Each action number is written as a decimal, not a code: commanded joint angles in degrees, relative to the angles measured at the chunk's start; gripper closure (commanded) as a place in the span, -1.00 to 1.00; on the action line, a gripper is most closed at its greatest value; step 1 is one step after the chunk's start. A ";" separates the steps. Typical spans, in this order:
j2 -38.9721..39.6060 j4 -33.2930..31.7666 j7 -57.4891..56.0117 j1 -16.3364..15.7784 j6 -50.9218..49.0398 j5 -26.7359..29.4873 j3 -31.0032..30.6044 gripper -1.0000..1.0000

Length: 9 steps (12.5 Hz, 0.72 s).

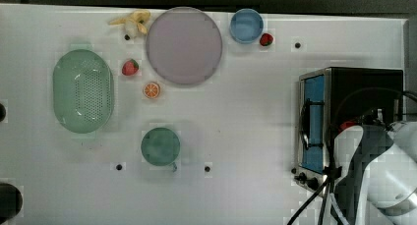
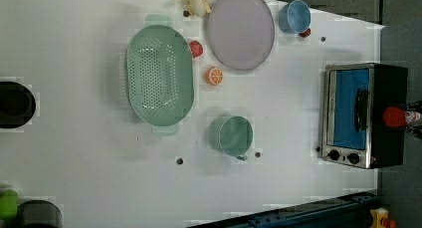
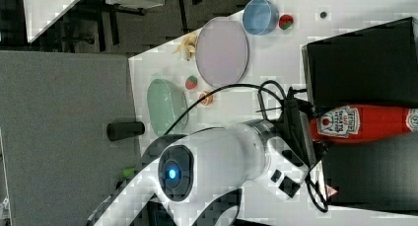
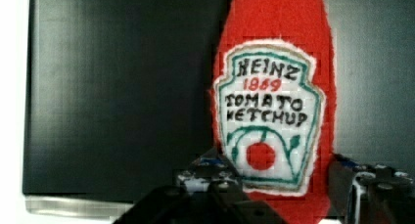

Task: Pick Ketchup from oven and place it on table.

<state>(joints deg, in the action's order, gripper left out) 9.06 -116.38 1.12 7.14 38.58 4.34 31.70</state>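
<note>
The ketchup (image 4: 274, 111), a red bottle with a white crest label, lies on the black top of the oven (image 1: 364, 87), label facing the wrist camera. My gripper (image 4: 274, 185) is at the bottle's lower end, one finger (image 4: 210, 177) against each side of it. In the right view the ketchup (image 3: 365, 123) stretches across the oven (image 3: 360, 58), with my gripper (image 3: 315, 130) at its labelled end. In the left view the ketchup (image 2: 395, 117) shows near the right edge, past the oven's (image 2: 348, 113) blue glass door. The arm hides most of the ketchup (image 1: 348, 125) in the top view. The white table (image 1: 236, 136) carries everything.
Toward the top view's left stand a green colander (image 1: 83, 91), a pale purple plate (image 1: 184, 45), a blue bowl (image 1: 246, 25), a green cup (image 1: 160, 146), a banana (image 1: 133, 21), an orange slice (image 1: 151, 90) and two strawberries (image 1: 130, 67). Bare table lies between the cup and the oven.
</note>
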 commanded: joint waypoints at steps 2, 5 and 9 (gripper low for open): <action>-8.96 6.83 0.87 -3.69 -14.69 -0.75 -6.27 -0.01; -14.33 5.79 5.33 -4.25 -17.78 -1.07 -14.30 -0.01; -16.42 -0.74 14.06 -4.43 -18.39 -1.07 -24.26 -0.01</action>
<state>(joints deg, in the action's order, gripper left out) -8.55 -115.26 9.11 2.68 19.28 3.44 8.70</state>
